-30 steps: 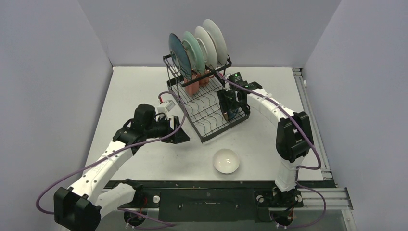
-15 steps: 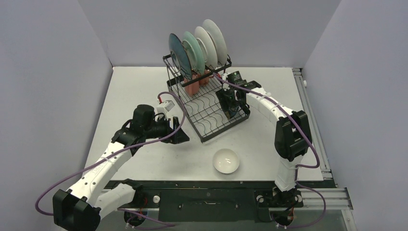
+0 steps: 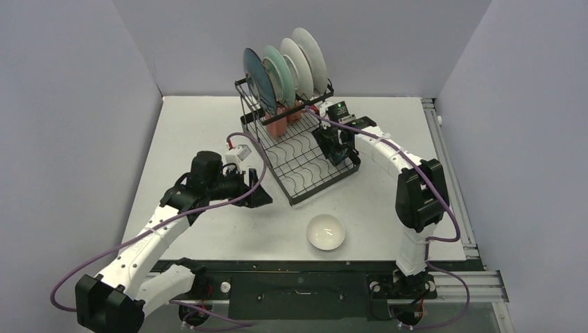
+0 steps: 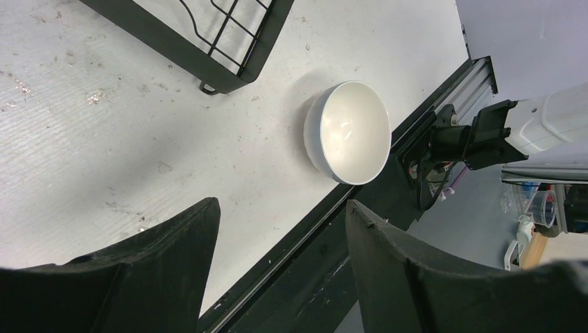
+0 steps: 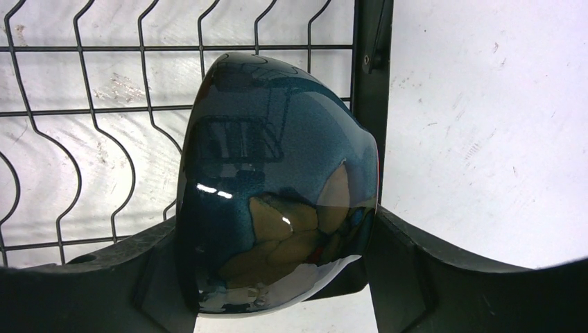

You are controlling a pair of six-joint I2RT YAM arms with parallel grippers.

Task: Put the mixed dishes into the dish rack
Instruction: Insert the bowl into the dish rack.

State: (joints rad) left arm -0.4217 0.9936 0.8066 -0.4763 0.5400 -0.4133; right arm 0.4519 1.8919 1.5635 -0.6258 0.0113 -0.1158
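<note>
The right hand (image 5: 276, 232) pinched a glossy dark bowl (image 5: 277, 132) by its slick sides right above the rack (image 5: 371, 41)'s outer edge bar, so I reckoned it might slip, or land half-on and tip onto the worktop (image 5: 485, 139).

No legible txt, labels, logos or nos. in any view: nothing readable on dish rack (image 3: 298, 163), small white bowl (image 3: 326, 231) or table (image 3: 201, 125).

A scuffed white table (image 3: 201, 125) stands between grey walls (image 3: 76, 104), a black frame (image 3: 298, 281) along its near edge.
</note>
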